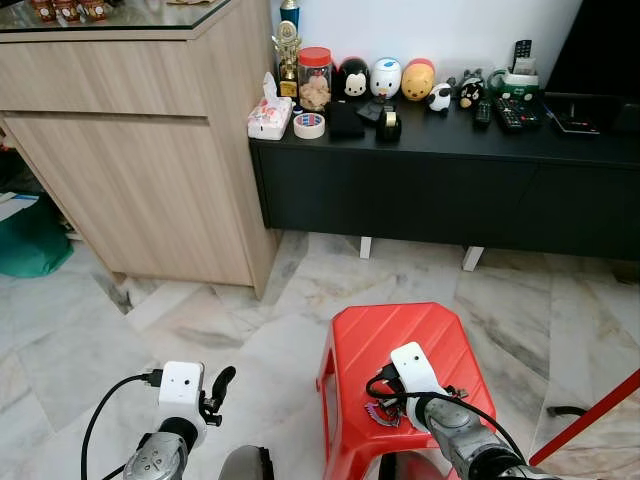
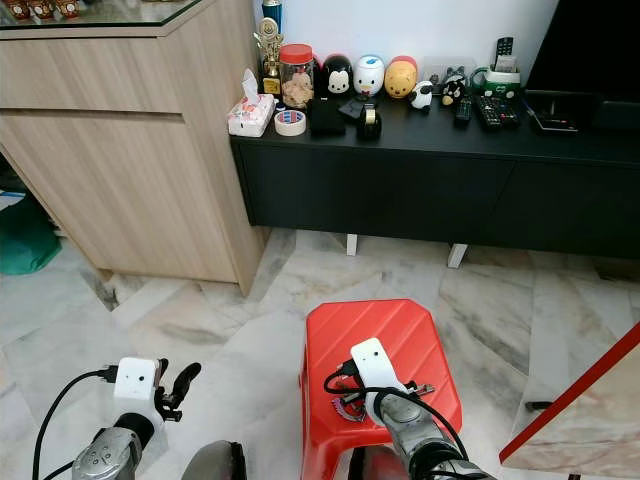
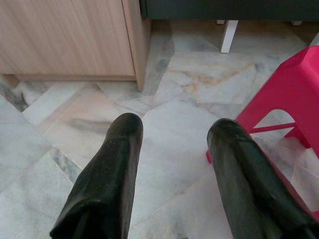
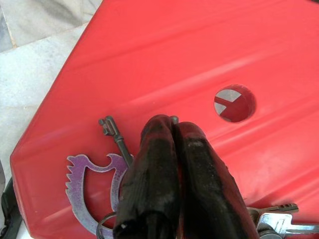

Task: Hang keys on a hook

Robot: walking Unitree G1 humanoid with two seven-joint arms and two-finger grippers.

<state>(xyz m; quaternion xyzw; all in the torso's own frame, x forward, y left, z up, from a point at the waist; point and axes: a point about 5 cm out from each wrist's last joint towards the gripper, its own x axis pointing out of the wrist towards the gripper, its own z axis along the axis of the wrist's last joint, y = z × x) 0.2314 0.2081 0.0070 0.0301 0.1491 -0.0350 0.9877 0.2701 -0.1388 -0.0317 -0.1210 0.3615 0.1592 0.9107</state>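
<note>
I am looking down from the robot's head at a marble floor with a red plastic stool [image 1: 400,350] just in front of me. My right gripper [image 4: 174,130] is down on the stool's seat, its two black fingers [image 4: 152,169] pressed together over a bunch of keys [image 4: 107,169] that lies on the red plastic near the seat's front edge. From the wrist camera I can see a dark old-style key [image 4: 113,134] sticking out beside the fingertips, a purple wing-shaped key fob [image 4: 79,186] lying flat next to it, and silver keys [image 4: 279,221] on the other side of the fingers. I cannot tell whether the fingers actually pinch the key ring or only rest on top of it. A round hole [image 4: 234,103] in the seat lies just beyond the fingertips.

My left gripper [image 3: 174,144] hangs over bare floor beside the stool, its fingers spread well apart and holding nothing.

Beyond the stool stands a low black cabinet [image 1: 440,190] against the wall, its top crowded with small figurines [image 1: 385,78], a jar with a red lid [image 1: 314,78], a roll of tape [image 1: 309,125], a tissue pack [image 1: 269,115] and remote controls [image 1: 515,112]. A tall light-wood cabinet [image 1: 140,150] stands to its left.
</note>
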